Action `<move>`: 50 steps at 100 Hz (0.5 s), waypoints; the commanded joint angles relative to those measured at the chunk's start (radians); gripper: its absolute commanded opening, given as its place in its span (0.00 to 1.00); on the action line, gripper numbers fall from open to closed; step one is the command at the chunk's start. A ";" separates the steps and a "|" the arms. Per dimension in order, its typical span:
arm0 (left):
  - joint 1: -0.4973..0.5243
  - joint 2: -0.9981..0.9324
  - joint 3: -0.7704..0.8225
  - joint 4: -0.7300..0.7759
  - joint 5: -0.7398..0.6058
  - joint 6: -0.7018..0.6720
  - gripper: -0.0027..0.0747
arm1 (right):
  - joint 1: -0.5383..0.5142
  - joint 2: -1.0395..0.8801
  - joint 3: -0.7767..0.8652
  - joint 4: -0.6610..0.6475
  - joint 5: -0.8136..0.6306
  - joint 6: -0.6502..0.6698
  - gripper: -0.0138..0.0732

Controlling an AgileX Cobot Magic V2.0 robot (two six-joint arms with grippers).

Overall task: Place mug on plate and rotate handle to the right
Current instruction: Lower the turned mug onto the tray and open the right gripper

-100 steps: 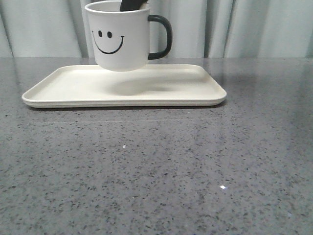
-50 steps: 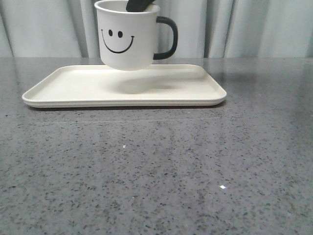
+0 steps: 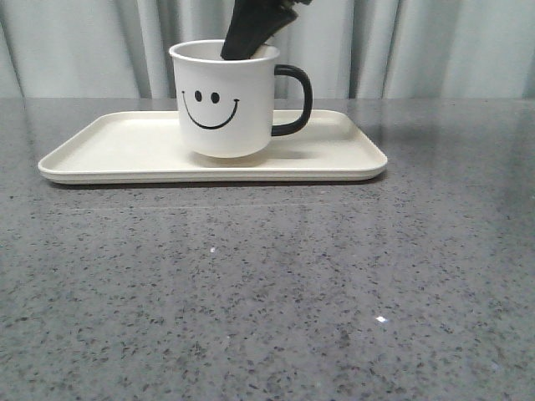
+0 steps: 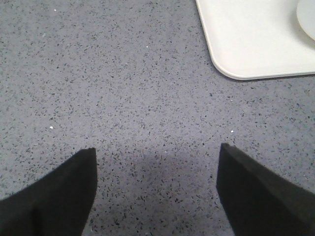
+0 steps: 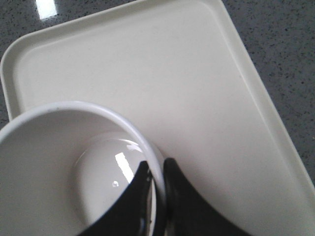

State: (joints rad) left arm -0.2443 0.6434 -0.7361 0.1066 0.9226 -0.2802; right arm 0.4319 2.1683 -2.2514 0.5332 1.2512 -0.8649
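Observation:
The white mug with a black smiley face stands upright on the cream plate, near its middle. Its black handle points right. My right gripper comes down from above and is shut on the mug's rim, one finger inside the mug and one outside. In the right wrist view the plate lies under the mug. My left gripper is open and empty above bare table, with a corner of the plate nearby.
The grey speckled table stretches in front of the plate. A pale curtain hangs behind the table.
The mug has come down from above the plate and moved slightly right; it now rests on the plate. The right gripper still holds its rim.

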 commanded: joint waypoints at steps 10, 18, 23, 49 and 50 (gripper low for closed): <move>0.002 -0.001 -0.029 0.008 -0.060 -0.009 0.68 | -0.004 -0.059 0.003 0.048 0.085 -0.053 0.09; 0.002 -0.001 -0.029 0.008 -0.060 -0.009 0.68 | -0.004 -0.059 0.017 0.048 0.085 -0.054 0.09; 0.002 -0.001 -0.029 0.008 -0.060 -0.009 0.68 | -0.004 -0.055 0.017 0.048 0.085 -0.054 0.09; 0.002 -0.001 -0.029 0.008 -0.060 -0.009 0.68 | -0.004 -0.050 0.017 0.050 0.085 -0.064 0.09; 0.002 -0.001 -0.029 0.008 -0.060 -0.009 0.68 | -0.004 -0.050 0.017 0.050 0.085 -0.064 0.09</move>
State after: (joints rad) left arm -0.2443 0.6434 -0.7361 0.1066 0.9226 -0.2802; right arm 0.4319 2.1698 -2.2146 0.5363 1.2492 -0.9115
